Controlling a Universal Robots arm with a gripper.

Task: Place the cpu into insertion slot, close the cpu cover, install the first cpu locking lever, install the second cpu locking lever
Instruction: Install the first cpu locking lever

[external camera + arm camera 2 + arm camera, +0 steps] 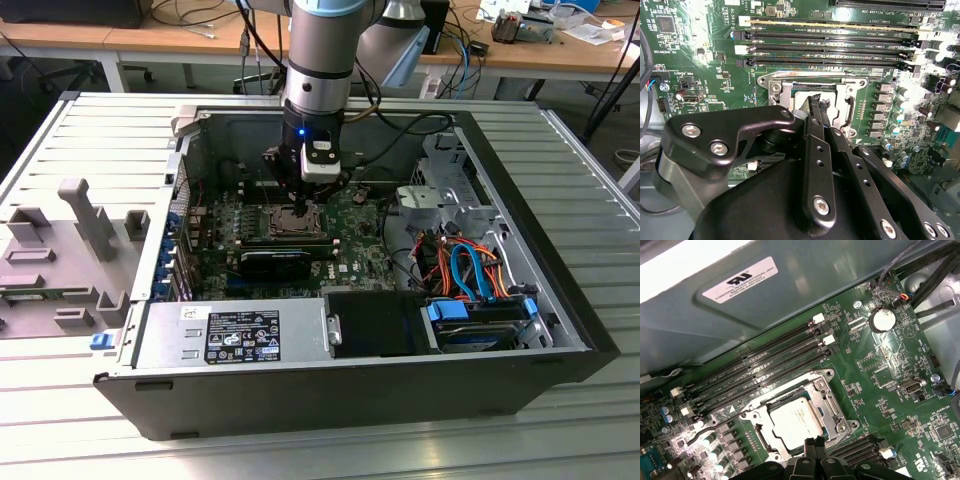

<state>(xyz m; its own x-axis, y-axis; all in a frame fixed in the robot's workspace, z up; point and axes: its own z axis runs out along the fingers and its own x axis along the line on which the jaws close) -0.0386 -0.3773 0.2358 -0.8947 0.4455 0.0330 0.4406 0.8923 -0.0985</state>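
Note:
Inside the open computer case (560, 290), the arm stands over the motherboard (350, 250). My gripper (302, 205) hangs just above the insertion slot (290, 224). In the first wrist view the cpu (794, 421) lies flat in the insertion slot (751, 416), its silvery top showing. The cpu cover (827, 400) frames it and looks laid down. My gripper (815, 446) is at the socket's edge with its fingers pressed together and nothing visible between them. In the second wrist view the gripper (819, 106) hides much of the socket (777, 91). A thin locking lever (853, 107) runs along one side.
Long black memory slots (765, 371) run beside the socket. A labelled silver-grey power supply (240, 335) sits at the case front. A grey drive cage (450, 190) and orange and blue cables (470, 270) fill the exterior view's right. Grey fixtures (85, 215) stand outside the case.

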